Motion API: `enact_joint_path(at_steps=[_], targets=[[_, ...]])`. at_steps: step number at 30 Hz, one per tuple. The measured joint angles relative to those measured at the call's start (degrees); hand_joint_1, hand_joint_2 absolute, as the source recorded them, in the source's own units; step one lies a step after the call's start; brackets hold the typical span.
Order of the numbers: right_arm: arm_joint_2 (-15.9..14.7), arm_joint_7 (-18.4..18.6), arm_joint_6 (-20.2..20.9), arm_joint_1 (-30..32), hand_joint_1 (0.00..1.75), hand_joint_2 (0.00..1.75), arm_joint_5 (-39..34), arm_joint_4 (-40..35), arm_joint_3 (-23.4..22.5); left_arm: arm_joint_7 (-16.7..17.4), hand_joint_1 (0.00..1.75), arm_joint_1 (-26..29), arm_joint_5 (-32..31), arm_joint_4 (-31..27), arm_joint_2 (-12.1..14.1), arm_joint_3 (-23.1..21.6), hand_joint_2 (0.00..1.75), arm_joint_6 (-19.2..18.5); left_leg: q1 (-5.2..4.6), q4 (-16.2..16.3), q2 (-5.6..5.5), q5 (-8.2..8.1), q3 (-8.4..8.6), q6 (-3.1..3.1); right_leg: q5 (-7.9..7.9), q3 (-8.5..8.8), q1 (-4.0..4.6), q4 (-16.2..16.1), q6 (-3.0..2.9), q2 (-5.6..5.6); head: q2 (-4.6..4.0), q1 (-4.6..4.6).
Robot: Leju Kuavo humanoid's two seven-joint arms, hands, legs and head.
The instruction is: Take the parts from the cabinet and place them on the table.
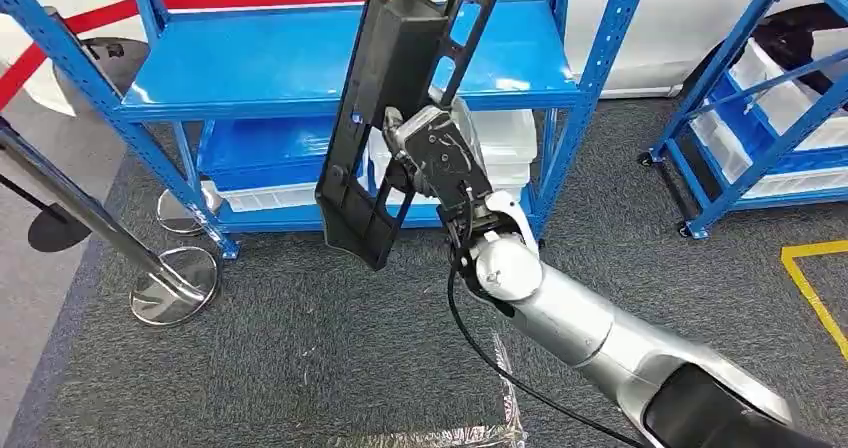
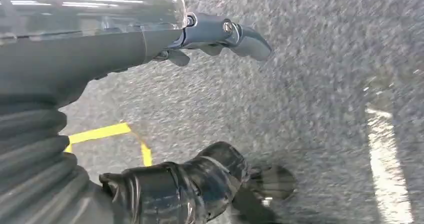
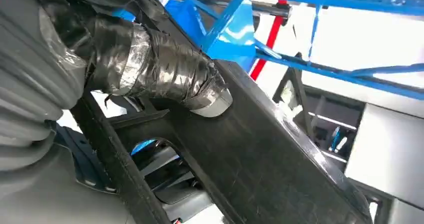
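A long black plastic part (image 1: 390,98) with cut-out slots hangs tilted in front of the blue shelving cabinet (image 1: 300,63), its lower end near the carpet. My right hand (image 1: 437,156) grips it about midway along. In the right wrist view a tape-wrapped thumb (image 3: 165,74) presses on the black part (image 3: 260,159). My left hand (image 2: 215,34) hangs over grey carpet with its fingers apart and nothing in them.
White trays (image 1: 500,148) lie on the cabinet's lower shelf. A second blue rack (image 1: 760,108) with white bins stands at the right. Chrome stanchion bases (image 1: 175,283) stand on the carpet at the left. Yellow floor tape (image 1: 815,288) runs at the right.
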Motion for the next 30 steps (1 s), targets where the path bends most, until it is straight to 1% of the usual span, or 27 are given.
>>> enact_joint_path(at_steps=[2, 3, 4, 5, 6, 7, 8, 9, 10, 11, 12, 13, 14, 15, 16, 18, 19, 20, 21, 22, 23, 24, 25, 27, 28, 29, 30], targets=[[-0.2, 0.8, -0.2, -0.2, 1.75, 1.75, 1.1, 0.0, 0.0, 0.0, 0.0, 0.0, 0.1, 0.0, 0.0, -0.3, 1.75, 0.0, -0.38, -0.6, 0.01, 1.56, -0.94, 0.69, 1.58, 0.02, -0.16, -0.9, 0.61, -0.05, 0.0, -0.13], [-0.4, 1.1, -0.2, -0.2, 1.75, 1.75, 1.2, 0.0, 0.0, 0.0, 0.0, 0.0, 0.2, 0.0, 0.0, -0.4, 1.75, 0.0, 0.49, -2.0, 0.26, 2.96, -0.69, 0.7, 1.63, -0.41, 0.29, -1.2, 0.88, 0.1, 0.0, 0.11], [-0.7, 1.2, -0.3, -0.2, 1.75, 1.75, 1.4, 0.0, 0.0, 0.0, 0.0, -0.1, 0.3, 0.0, 0.0, -0.6, 1.75, 0.0, 0.46, -2.2, 0.61, 3.98, -1.26, 0.76, -0.83, -0.9, 0.15, -0.3, 1.2, 0.33, 0.0, 0.04], [-1.0, 1.3, -0.3, -0.2, 1.75, 1.75, 1.5, 0.0, -0.2, 0.2, 0.0, -0.1, 0.3, 0.0, -0.1, -0.8, 1.75, 0.0, 0.54, -2.3, 0.71, 4.79, -2.25, 1.3, -5.23, -1.7, 0.12, 2.9, 1.36, 0.43, 0.0, 0.42], [-1.1, 1.5, -0.3, -0.2, 1.75, 1.75, 1.7, 0.0, -0.3, 0.3, 0.0, 0.1, 0.4, 0.0, -0.1, -1.0, 1.75, 0.0, 0.54, -2.1, 0.73, 5.44, -3.3, 1.48, -8.64, -2.46, -0.07, 6.9, 1.62, 0.42, 0.0, 0.46], [-1.3, 1.6, -0.3, -0.1, 1.75, 1.75, 1.9, 0.0, -0.5, 0.3, 0.0, 0.1, 0.4, 0.0, -0.1, -1.0, 1.75, 0.0, 0.55, -1.7, 0.78, 6.05, -4.38, 1.46, -11.0, -3.16, -0.28, 11.3, 1.89, 0.43, 0.0, 0.48], [-1.5, 1.7, -0.3, -0.1, 1.75, 1.75, 1.9, 0.0, -0.7, 0.3, 0.0, 0.1, 0.4, 0.0, -0.1, -1.0, 1.75, 0.0, 0.56, -1.3, 0.79, 6.64, -5.55, 1.38, -11.53, -3.51, -0.49, 15.0, 2.17, 0.41, 0.0, 0.44], [-1.7, 1.8, -0.3, -0.1, 1.75, 1.75, 2.0, 0.0, -0.7, 0.3, 0.0, 0.1, 0.4, 0.0, -0.1, -1.1, 1.75, 0.0, 0.66, -0.8, 0.79, 7.12, -6.75, 1.25, -10.19, -3.19, -0.74, 16.7, 2.48, 0.38, 0.0, 0.48], [-1.8, 1.8, -0.3, -0.1, 1.75, 1.75, 2.0, 0.0, -0.8, 0.3, 0.0, 0.0, 0.4, 0.0, -0.1, -1.2, 1.75, 0.0, 0.77, -0.2, 0.8, 7.56, -7.93, 1.02, -7.89, -1.96, -1.05, 16.5, 2.84, 0.37, 0.0, 0.46], [-1.9, 1.8, -0.3, 0.0, 1.75, 1.75, 2.1, 0.0, -0.8, 0.3, 0.0, 0.0, 0.4, 0.0, -0.1, -1.2, 1.75, 0.0, 0.96, 0.5, 0.79, 7.87, -9.07, 0.76, -5.88, 0.02, -1.41, 14.6, 3.17, 0.34, 0.0, 0.5], [-1.9, 1.8, -0.4, -0.1, 1.75, 1.75, 2.1, -0.1, -0.9, 0.3, 0.0, 0.0, 0.4, 0.0, -0.1, -1.3, 1.75, 0.0, 1.2, 1.5, 0.79, 8.19, -10.43, 0.41, -4.55, 3.41, -1.8, 10.6, 3.61, 0.32, 0.0, 0.44], [-1.9, 1.8, -0.4, -0.1, 1.75, 1.75, 2.1, -0.2, -1.0, 0.4, 0.0, 0.0, 0.4, 0.0, -0.1, -1.3, 1.75, 0.0, 1.31, 2.5, 0.75, 8.44, -11.61, 0.0, -7.66, 5.85, -1.95, 5.9, 4.19, 0.36, 0.0, 0.52], [-1.9, 1.8, -0.3, -0.1, 1.75, 1.75, 2.2, -0.4, -1.1, 0.3, 0.0, 0.0, 0.4, 0.0, 0.2, -1.3, 1.75, 0.1, 1.1, 3.1, 0.63, 8.67, -12.58, -0.41, -10.22, 8.48, -1.36, 2.4, 4.12, 0.59, 0.0, 0.61], [-2.0, 1.9, -0.4, 0.1, 1.75, 1.75, 2.3, -0.7, -1.2, 0.3, 0.0, 0.0, 0.4, 0.0, 0.1, -1.3, 1.75, 0.1, 1.05, 3.2, 0.51, 9.08, -12.57, -0.69, -9.72, 7.83, -1.1, 2.6, 2.63, 0.89, 0.0, 0.11], [-2.0, 1.9, -0.5, 0.0, 1.75, 1.75, 2.4, -0.6, -1.4, 0.3, 0.0, 0.1, 0.4, 0.0, 0.1, -1.3, 1.75, 0.2, 1.08, 3.2, 0.4, 9.68, -12.8, -0.99, -9.55, 7.74, -1.25, 2.1, 2.21, 0.98, 0.0, 0.48], [-2.1, 1.9, -0.5, 0.0, 1.75, 1.75, 2.7, -0.7, -1.5, 0.3, 0.0, 0.4, 0.4, 0.0, 0.0, -1.4, 1.75, 0.2, 1.48, 2.7, 0.2, 10.96, -13.27, -1.55, -8.46, 6.83, -0.83, 2.0, 1.07, 0.73, 0.0, 0.79], [-2.1, 1.9, -0.5, -0.1, 1.75, 1.75, 2.8, -0.7, -1.5, 0.3, 0.0, 0.5, 0.5, 0.0, 0.0, -1.4, 1.75, 0.2, 1.91, 3.3, 0.17, 9.93, -13.81, -1.86, -7.57, 6.34, -1.1, 1.7, 0.41, 0.4, 0.0, 0.79], [-2.1, 2.1, -0.5, -0.1, 1.75, 1.75, 3.0, -0.8, -1.5, 0.3, 0.0, 0.5, 0.5, 0.0, -0.2, -1.4, 1.75, 0.1, 1.82, 5.2, 0.17, 6.34, -14.75, -2.1, -6.67, 5.59, -1.06, 1.3, 0.18, 0.48, 0.0, 0.39], [-2.1, 2.3, -0.6, -0.1, 1.75, 1.75, 3.1, -0.9, -1.5, 0.3, 0.0, 0.5, 0.5, 0.0, -0.2, -1.4, 1.75, 0.2, 1.92, 8.6, 0.13, 2.68, -15.48, -2.25, -6.01, 4.99, -1.08, 1.2, -0.31, 0.42, 0.0, 0.2], [-2.1, 2.4, -0.7, -0.1, 1.75, 1.75, 3.3, -1.0, -1.6, 0.3, 0.0, 0.4, 0.6, 0.0, -0.2, -1.4, 1.75, 0.2, 1.98, 12.6, 0.12, -0.55, -16.13, -2.38, -5.33, 4.24, -1.01, 1.2, -0.4, 0.4, 0.0, 0.24], [-2.1, 2.6, -0.8, -0.2, 1.75, 1.75, 3.6, -1.0, -1.8, 0.3, 0.0, 0.4, 0.6, 0.0, -0.2, -1.4, 1.75, 0.2, 1.97, 16.2, 0.1, -2.44, -16.36, -2.42, -4.7, 3.44, -0.9, 1.2, -0.41, 0.4, 0.0, 0.2], [-2.2, 2.8, -0.9, -0.2, 1.75, 1.75, 3.9, -1.0, -1.9, 0.3, 0.0, 0.4, 0.7, 0.0, -0.2, -1.5, 1.75, 0.2, 1.96, 18.2, 0.09, -2.44, -15.8, -2.29, -3.99, 2.54, -0.79, 1.2, -0.39, 0.4, 0.0, 0.22], [-2.2, 2.9, -0.9, -0.2, 1.75, 1.75, 4.1, -1.1, -1.9, 0.3, 0.0, 0.4, 0.8, 0.0, -0.2, -1.5, 1.75, 0.2, 1.92, 17.9, 0.06, -1.22, -14.5, -2.09, -3.42, 1.79, -0.75, 1.3, -0.34, 0.4, 0.0, 0.22], [-2.4, 3.0, -1.1, -0.2, 1.75, 1.75, 4.4, -1.1, -2.0, 0.3, 0.0, 0.4, 0.8, 0.0, -0.2, -1.5, 1.75, 0.2, 1.72, 12.7, 0.03, 2.32, -9.49, -1.63, -2.26, 0.34, -0.74, 1.3, -0.15, 0.44, 0.0, 0.22], [-2.4, 3.0, -1.2, -0.2, 1.75, 1.75, 4.5, -1.2, -2.1, 0.3, 0.0, 0.3, 0.9, 0.0, -0.2, -1.5, 1.75, 0.2, 1.62, 8.3, 0.01, 3.05, -5.83, -1.3, -1.66, -0.24, -0.75, 1.2, 0.01, 0.47, 0.0, 0.2], [-2.4, 3.0, -1.2, -0.1, 1.75, 1.75, 4.6, -1.5, -2.2, 0.3, 0.0, 0.1, 1.0, 0.0, -0.2, -1.5, 1.75, 0.2, 1.47, 4.0, -0.11, 1.07, -3.05, -1.04, -1.18, -0.47, -0.75, 1.2, 0.25, 0.46, 0.0, 0.18], [-2.6, 3.0, -1.3, -0.2, 1.75, 1.75, 4.7, -1.7, -2.4, 0.3, 0.0, 0.0, 1.0, 0.0, -0.2, -1.5, 1.75, 0.2, 1.09, 0.2, -0.25, 0.37, -0.99, -1.04, -0.52, -0.68, -0.66, 0.9, 0.69, 0.35, 0.0, 0.32]])
